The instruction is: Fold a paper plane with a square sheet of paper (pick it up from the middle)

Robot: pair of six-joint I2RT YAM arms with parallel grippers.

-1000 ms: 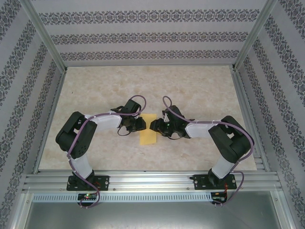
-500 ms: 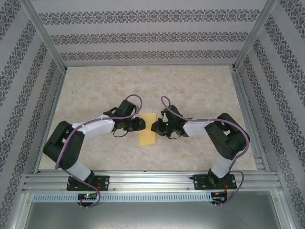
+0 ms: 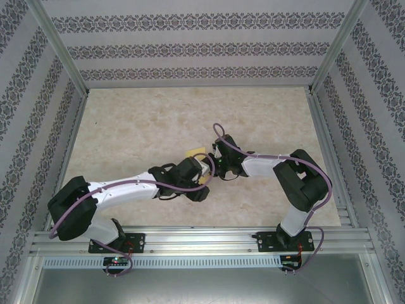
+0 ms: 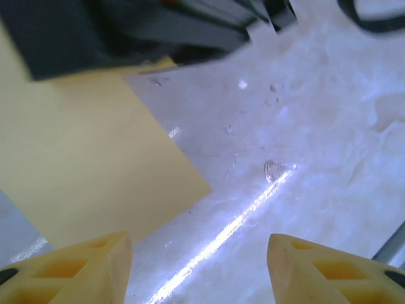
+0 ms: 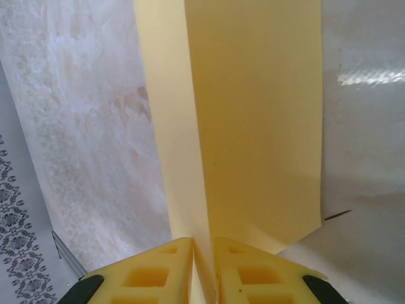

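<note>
Since a second ago my left arm has stretched low across to the near side of the sheet, where earlier it sat off the sheet's left edge. My right wrist has barely moved.

My left pincer (image 4: 197, 259) stands apart with nothing between its fingers, and bare worktop (image 4: 304, 139) lies under the gap and straight ahead. The square sheet of paper (image 4: 88, 158) lies flat ahead and to the left of it, its nearest corner just past the left finger and outside the gap. Further ahead a dark housing (image 4: 126, 31), which I take for my other wrist, hangs over the sheet.

My right pincer (image 5: 204, 253) is together, clamped on the sheet's edge. A crease runs straight out from the fingers, with a narrow strip to its left and a broad panel to its right. I cannot tell whether the strip is lifted.

My worries from here:
- If I close the left pincer where it stands, it will pinch only air, because the corner sits beside the gap.
- Sliding left to catch the corner could shove the thin paper and wrinkle it against my right grip.
- That grip bites only the edge, so a tug may tear the paper or pull it free.
- Both wrists are crowded over one small sheet, so a careless reach ahead could knock them together and skew the crease.
</note>
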